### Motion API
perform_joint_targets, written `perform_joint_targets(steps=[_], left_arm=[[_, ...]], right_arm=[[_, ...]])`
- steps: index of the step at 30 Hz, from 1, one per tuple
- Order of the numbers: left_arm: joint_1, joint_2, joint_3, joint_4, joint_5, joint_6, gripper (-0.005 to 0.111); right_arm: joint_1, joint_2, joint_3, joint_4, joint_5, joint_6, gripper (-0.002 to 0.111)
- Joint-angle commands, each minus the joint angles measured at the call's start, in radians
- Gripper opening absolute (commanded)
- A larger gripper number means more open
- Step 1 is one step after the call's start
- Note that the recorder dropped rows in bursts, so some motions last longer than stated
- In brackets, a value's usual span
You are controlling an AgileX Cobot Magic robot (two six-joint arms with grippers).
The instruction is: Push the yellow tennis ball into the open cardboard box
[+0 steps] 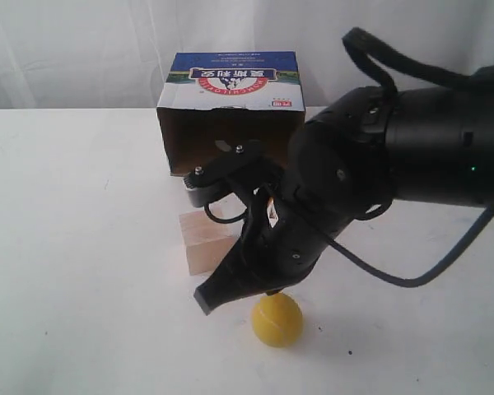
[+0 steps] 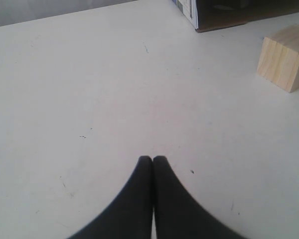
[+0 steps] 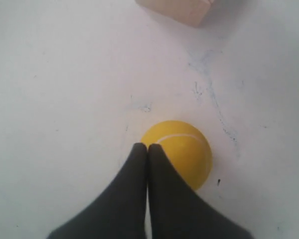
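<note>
The yellow tennis ball (image 1: 277, 319) lies on the white table near the front, apart from the open cardboard box (image 1: 230, 107) standing at the back with its dark opening facing forward. My right gripper (image 1: 207, 300) is shut and empty, pointing down just above the ball. In the right wrist view its closed tips (image 3: 147, 148) overlap the edge of the ball (image 3: 187, 149); I cannot tell whether they touch it. My left gripper (image 2: 152, 159) is shut over bare table, with a corner of the box (image 2: 229, 12) far ahead of it. It does not show in the exterior view.
A pale wooden cube (image 1: 206, 243) stands between the ball and the box, slightly to the left of the ball. It also shows in both wrist views, as the cube (image 2: 285, 57) and the cube (image 3: 182, 10). The bulky right arm (image 1: 412, 148) hangs over the table's right side.
</note>
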Motion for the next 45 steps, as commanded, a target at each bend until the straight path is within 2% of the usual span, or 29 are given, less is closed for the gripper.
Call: perform_joint_targets(steps=[1,12,33,45], left_arm=[[0.003,-0.005,0.004,-0.003,0.000,-0.007,0.000],[0.003,-0.005,0.004,-0.003,0.000,-0.007,0.000],[0.003,-0.005,0.004,-0.003,0.000,-0.007,0.000],[0.003,-0.005,0.004,-0.003,0.000,-0.007,0.000]], right_arm=[[0.004,0.018,0.057,-0.003,-0.013,0.000,0.000],[-0.045,0.030,0.142,-0.024,-0.096,0.000,0.000],[-0.054,0.033,0.154,-0.044,-0.140,0.000,0.000],[-0.114,0.033,0.154,-0.066,-0.193,0.000,0.000]])
